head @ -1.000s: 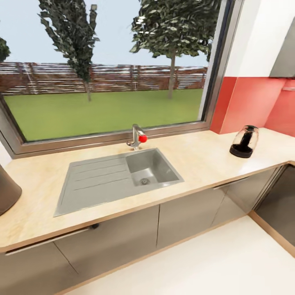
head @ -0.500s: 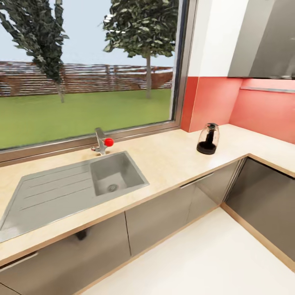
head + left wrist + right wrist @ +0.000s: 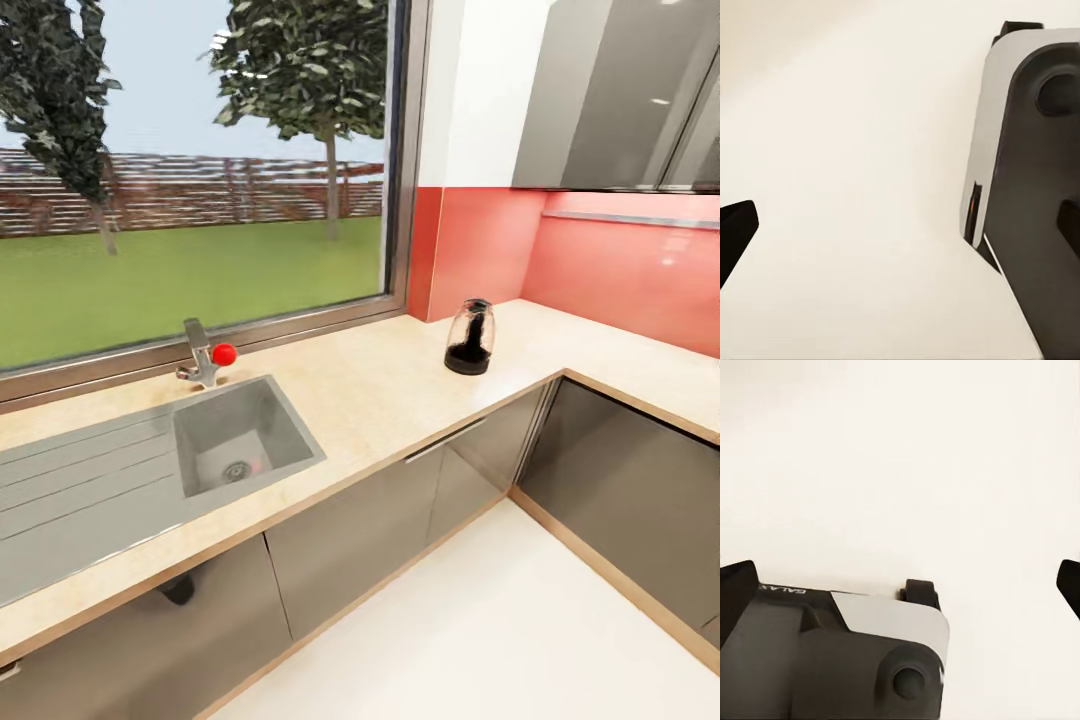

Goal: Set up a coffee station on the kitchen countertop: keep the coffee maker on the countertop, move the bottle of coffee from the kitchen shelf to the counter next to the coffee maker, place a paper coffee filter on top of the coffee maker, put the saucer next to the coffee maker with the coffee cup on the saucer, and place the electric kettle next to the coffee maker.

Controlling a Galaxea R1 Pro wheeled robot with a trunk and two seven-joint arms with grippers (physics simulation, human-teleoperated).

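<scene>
Along the window wall ran the L-shaped tabletop, its steel sink set in; the electric kettle stood upright near the corner. Each wrist view showed 2 dark fingertips spread wide over pale floor, both grippers released, well apart from the kettle.

Desk: one, long and bent at the corner
Sink: one bowl
Tap: one, with one red knob
Electric kettle: one, on the desk
Window: one, big
Trees outside: two
Fence outside: one
Grey doors under the desk: at least four
Grey cupboards up on the wall: two doors
Dark finger tips, left wrist view: two
Dark finger tips, right wrist view: two
</scene>
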